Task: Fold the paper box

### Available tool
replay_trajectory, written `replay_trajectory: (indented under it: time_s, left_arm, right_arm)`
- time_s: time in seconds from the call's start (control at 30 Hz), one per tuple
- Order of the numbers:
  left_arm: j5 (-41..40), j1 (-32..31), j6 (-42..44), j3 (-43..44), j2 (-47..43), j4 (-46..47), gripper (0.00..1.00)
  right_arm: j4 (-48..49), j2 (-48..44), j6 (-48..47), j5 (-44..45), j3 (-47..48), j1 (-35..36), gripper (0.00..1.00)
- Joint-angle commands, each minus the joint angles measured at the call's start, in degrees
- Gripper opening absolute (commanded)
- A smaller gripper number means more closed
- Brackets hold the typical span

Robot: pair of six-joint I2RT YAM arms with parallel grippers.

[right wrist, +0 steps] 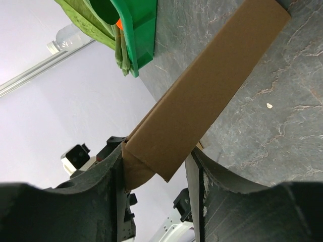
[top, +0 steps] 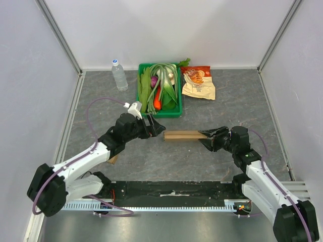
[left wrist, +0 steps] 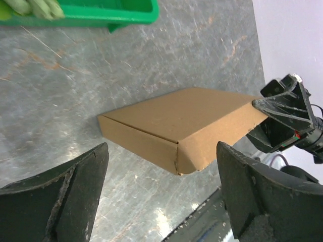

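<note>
The flat brown cardboard box (top: 181,135) looks light, stiff yet creasable, and is best held by its ends. The left claw (top: 157,127) gapes wide and empty. The right claw (top: 204,137) sits half-closed around the box's right end, grip unclear.

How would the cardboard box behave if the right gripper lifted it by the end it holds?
Probably light: the cardboard box is thin and flat. Held at one end by the right gripper, it may droop or pivot. Folded edges suggest stiffness.
</note>
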Motion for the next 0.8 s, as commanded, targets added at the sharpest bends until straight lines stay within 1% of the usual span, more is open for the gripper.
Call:
replay_trajectory:
  time_s: [0.0,0.07,0.17,0.4,0.5,0.73,0.77]
  left_arm:
    - [9.39,0.80,-5.38,3.94,6.56,6.48,0.91]
    - [10.36,0.80,-6.34,3.78,9.11,8.06,0.91]
    - [10.63,0.80,-6.79,2.11,10.00,12.19,0.88]
    - [10.19,0.98,-6.87,1.05,12.98,15.89,0.77]
    - [10.63,1.42,-6.88,1.13,15.09,17.64,0.71]
    - [10.90,2.56,-6.88,0.70,19.40,20.37,0.61]
    - [10.98,2.65,-6.70,0.70,20.27,20.72,0.58]
  right_arm:
    - [-3.48,2.55,-1.59,1.78,-0.13,-0.51,0.50]
    - [-3.30,3.69,-1.50,1.70,0.31,-0.60,0.50]
    - [-3.04,5.18,-0.80,1.61,1.10,-0.68,0.50]
    - [0.12,9.05,1.66,2.22,3.12,-0.95,0.48]
    - [2.22,12.30,2.19,1.79,4.18,-1.04,0.48]
    - [8.56,20.65,2.37,0.64,5.41,-1.83,0.47]
    - [9.09,21.35,2.02,0.64,5.50,-1.91,0.46]
